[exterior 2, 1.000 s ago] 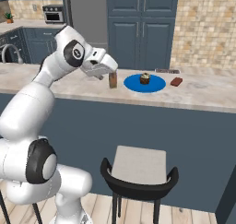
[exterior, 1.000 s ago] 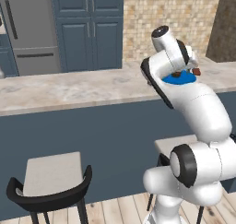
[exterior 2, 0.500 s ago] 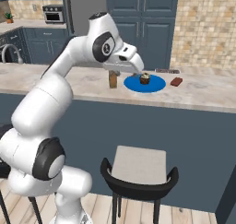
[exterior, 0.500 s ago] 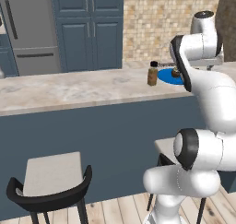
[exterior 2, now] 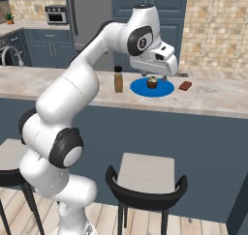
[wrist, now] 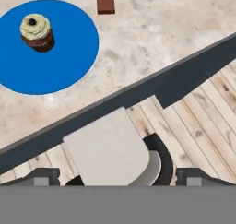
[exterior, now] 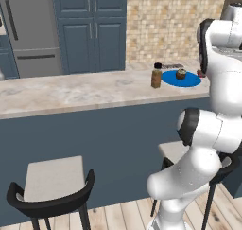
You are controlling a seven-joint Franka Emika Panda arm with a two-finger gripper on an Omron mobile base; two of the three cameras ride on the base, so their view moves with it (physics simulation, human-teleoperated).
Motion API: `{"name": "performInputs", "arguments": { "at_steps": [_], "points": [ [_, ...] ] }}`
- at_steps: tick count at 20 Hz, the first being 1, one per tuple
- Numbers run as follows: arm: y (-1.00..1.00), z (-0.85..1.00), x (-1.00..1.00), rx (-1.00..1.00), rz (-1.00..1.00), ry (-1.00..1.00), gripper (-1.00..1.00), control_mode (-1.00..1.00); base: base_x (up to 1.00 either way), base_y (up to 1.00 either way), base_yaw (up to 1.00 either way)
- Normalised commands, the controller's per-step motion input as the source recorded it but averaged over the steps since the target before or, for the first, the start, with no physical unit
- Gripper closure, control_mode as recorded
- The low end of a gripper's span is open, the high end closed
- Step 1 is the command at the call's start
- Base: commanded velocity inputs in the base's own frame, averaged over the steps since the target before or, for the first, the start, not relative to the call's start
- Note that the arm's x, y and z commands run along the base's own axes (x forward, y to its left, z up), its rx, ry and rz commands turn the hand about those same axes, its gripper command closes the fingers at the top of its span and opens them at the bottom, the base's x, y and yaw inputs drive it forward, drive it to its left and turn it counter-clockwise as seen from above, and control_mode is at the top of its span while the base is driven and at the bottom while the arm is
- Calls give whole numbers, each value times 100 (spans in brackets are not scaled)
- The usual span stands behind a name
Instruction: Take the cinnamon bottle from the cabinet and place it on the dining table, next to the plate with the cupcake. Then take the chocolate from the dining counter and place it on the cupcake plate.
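- Long beige marbled dining table [exterior 2: 48,79] on its dark blue base: cameras unmoved over the last second, so what differs is the arm's doing
- White arm [exterior 2: 77,89]: a second ago it leaned low at the 9 o'clock side of the plate, hand right at the bottle. Since then it has risen and swung across, and the hand now hangs above the near edge of the top, in front of the plate
- Flat round bright blue plate [exterior 2: 140,88]: in place, nothing on it but the cupcake
- Small amber-brown cinnamon bottle with black cap [exterior 2: 118,80]: standing upright on the table, free of the hand, just beside the plate at its 9 o'clock in the right base view. First half of the job reads as done
- Gripper [wrist: 119,174]: released, tips spread wide at the bottom of the hand view, nothing between them. It looks down past the table edge at a grey stool seat [wrist: 108,149] on the plank floor
- Small brown cupcake with pale frosting [wrist: 37,32]: sits toward 10 o'clock on the plate in the hand view
- Small dark reddish-brown chocolate block [wrist: 105,0]: on the bare top, off the plate toward 1 o'clock, at 12 o'clock of the hand view, untouched
- Judgement: the hand is heading for the chocolate; it must reach further over the top and drop before closing
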Motion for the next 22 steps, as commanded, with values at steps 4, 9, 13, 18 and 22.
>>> {"name": "performInputs", "arguments": {
  "at_steps": [4, 9, 13, 18, 22],
  "points": [
    [-54, -4, 22, 0, 0, 2, -100, -100, 0, 0, 0],
    [-43, -13, 37, -1, 0, 0, -100, -100, 0, 0, 0],
    [-43, -26, 34, 1, 0, 0, -100, -100, 0, 0, 0],
    [-25, -23, 42, 0, 0, -5, -100, -100, 0, 0, 0],
    [-13, -14, 43, 0, 2, -2, -100, -100, 0, 0, 0]
  ]
}}
